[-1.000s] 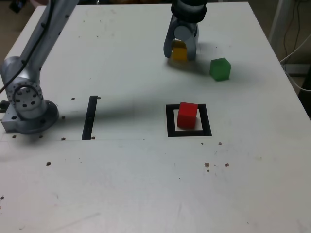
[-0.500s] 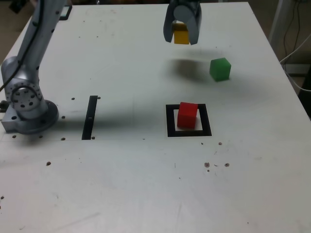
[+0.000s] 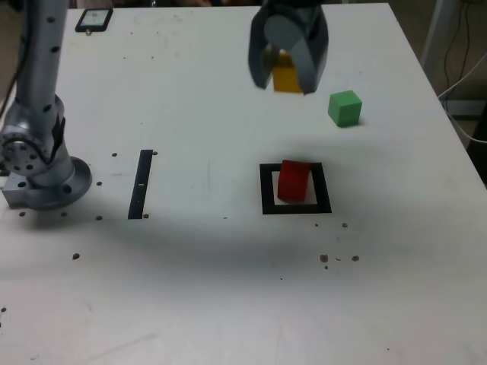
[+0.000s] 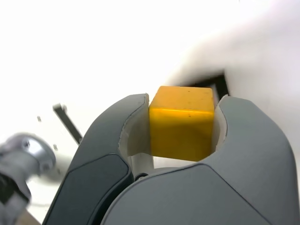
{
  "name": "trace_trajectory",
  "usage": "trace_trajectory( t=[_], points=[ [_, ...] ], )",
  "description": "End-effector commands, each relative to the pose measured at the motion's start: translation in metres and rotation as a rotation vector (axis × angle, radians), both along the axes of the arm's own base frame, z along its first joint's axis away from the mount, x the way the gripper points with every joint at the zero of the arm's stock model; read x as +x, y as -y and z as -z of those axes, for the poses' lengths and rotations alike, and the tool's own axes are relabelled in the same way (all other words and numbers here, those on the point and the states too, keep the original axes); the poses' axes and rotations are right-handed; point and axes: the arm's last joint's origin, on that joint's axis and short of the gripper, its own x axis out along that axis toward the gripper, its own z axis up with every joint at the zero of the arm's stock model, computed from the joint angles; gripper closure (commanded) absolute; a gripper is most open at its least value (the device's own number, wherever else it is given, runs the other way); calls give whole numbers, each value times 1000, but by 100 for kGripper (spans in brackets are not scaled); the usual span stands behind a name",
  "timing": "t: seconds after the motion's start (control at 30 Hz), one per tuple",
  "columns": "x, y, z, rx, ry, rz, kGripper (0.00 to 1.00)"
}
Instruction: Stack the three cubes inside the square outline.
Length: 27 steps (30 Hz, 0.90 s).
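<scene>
My gripper (image 3: 287, 76) hangs in the air over the far middle of the table, shut on the yellow cube (image 3: 286, 77); in the wrist view that cube (image 4: 182, 123) sits clamped between both jaws. The red cube (image 3: 293, 180) stands inside the square outline (image 3: 296, 189), nearer the camera than my gripper. The green cube (image 3: 345, 107) rests on the table toward the exterior view's right of my gripper, apart from it. A corner of the square outline (image 4: 219, 84) shows beyond the yellow cube in the wrist view.
A thin black strip (image 3: 141, 183) lies on the white table (image 3: 228, 289) at the exterior view's left. The arm's grey base (image 3: 42, 163) stands at the left edge. A dark phone-like object (image 3: 93, 19) lies at the far left corner. Cables hang past the right edge.
The gripper lifted the yellow cube off the table and carried it upward and toward the camera. The red and green cubes stayed put.
</scene>
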Motion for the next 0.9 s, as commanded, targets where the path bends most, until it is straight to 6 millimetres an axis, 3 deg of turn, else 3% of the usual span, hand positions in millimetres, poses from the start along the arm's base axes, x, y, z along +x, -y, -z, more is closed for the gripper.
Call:
trace_trajectory(
  t=[0.0, 0.27, 0.47, 0.87],
  points=[
    [-7, 18, 1, -4, -3, -12, 80],
    [-16, 60, 16, -5, -38, -81, 79],
    [-1, 81, 35, -10, -30, -138, 79],
    [21, 82, 69, 24, -63, -145, 79]
  ],
)
